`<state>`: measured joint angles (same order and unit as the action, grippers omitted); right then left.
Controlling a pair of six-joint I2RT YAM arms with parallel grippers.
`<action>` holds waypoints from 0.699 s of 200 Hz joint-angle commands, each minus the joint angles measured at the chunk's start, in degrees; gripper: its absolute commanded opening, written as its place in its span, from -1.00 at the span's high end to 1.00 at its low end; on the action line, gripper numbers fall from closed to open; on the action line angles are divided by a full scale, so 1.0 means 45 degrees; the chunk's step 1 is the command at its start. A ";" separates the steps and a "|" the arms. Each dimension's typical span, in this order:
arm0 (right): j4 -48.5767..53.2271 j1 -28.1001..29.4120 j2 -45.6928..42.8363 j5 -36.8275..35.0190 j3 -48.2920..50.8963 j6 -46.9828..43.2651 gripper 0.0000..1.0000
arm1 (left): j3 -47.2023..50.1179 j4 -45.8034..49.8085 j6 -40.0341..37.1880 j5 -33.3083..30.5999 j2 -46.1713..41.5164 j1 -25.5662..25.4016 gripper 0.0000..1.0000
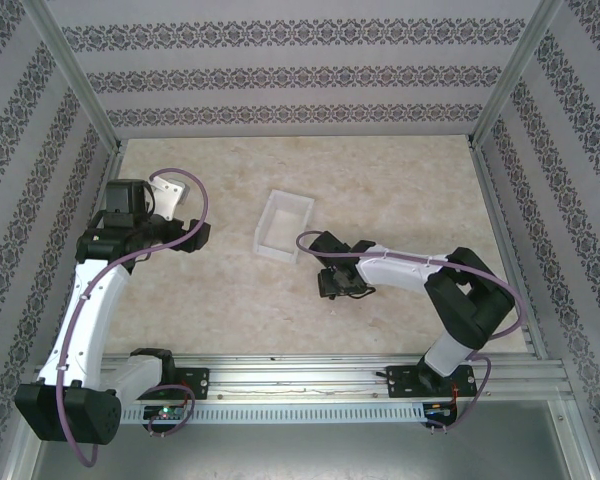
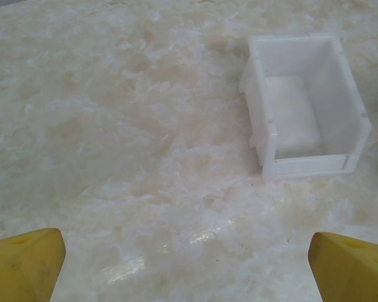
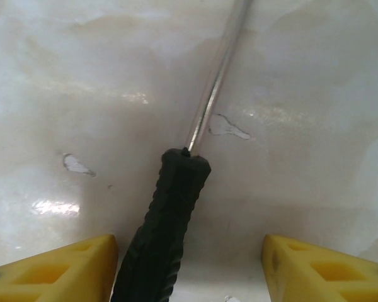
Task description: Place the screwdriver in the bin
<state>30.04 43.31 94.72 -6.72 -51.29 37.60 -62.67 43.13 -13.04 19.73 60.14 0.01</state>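
Observation:
The screwdriver (image 3: 170,214) lies on the marble tabletop, black ribbed handle toward the camera and thin metal shaft running away from it. My right gripper (image 3: 192,274) is open and low over the table. Its yellow fingers (image 3: 63,270) straddle the handle, which lies close to the left finger and apart from the right one. From above, this right gripper (image 1: 340,283) sits just right of and nearer than the white bin (image 1: 283,226), covering the screwdriver. The bin (image 2: 302,104) stands empty. My left gripper (image 2: 189,277) is open over bare table, well left of the bin.
The left arm (image 1: 130,225) hovers at the table's left side. Patterned walls and metal posts close in the table (image 1: 400,185) on three sides. Open marble lies between the two arms and behind the bin.

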 commanded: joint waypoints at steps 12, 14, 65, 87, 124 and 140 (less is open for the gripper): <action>0.0160 0.0112 0.0047 -0.0748 -0.0022 0.0218 -0.17 | 0.0144 0.0280 0.0087 0.0270 -0.0135 -0.0100 -0.99; 0.0160 0.0095 0.0031 -0.0746 -0.0003 0.0218 -0.17 | 0.0130 0.0288 0.0085 0.0281 -0.0130 -0.0100 -0.99; -0.0133 0.0005 -0.0111 -0.0650 0.0360 0.0120 0.06 | 0.0060 0.0310 0.0123 0.0252 0.0149 -0.0103 -0.99; -0.0367 0.0007 -0.0150 -0.0585 0.0530 0.0103 0.13 | 0.0002 0.0336 0.0044 0.0176 0.0225 -0.0120 -0.99; -0.0911 -0.0015 -0.0008 -0.0182 0.0865 0.0156 0.25 | -0.0198 0.0459 -0.0092 0.0049 0.0284 -0.0119 -0.98; -0.1159 -0.0015 0.0006 -0.0060 0.1022 0.0227 0.32 | -0.0281 0.0527 -0.0148 0.0014 0.0318 -0.0115 -0.99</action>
<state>26.63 43.35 93.67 -8.14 -49.19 37.65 -62.48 43.33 -13.08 19.68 61.19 0.01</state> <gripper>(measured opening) 0.370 0.993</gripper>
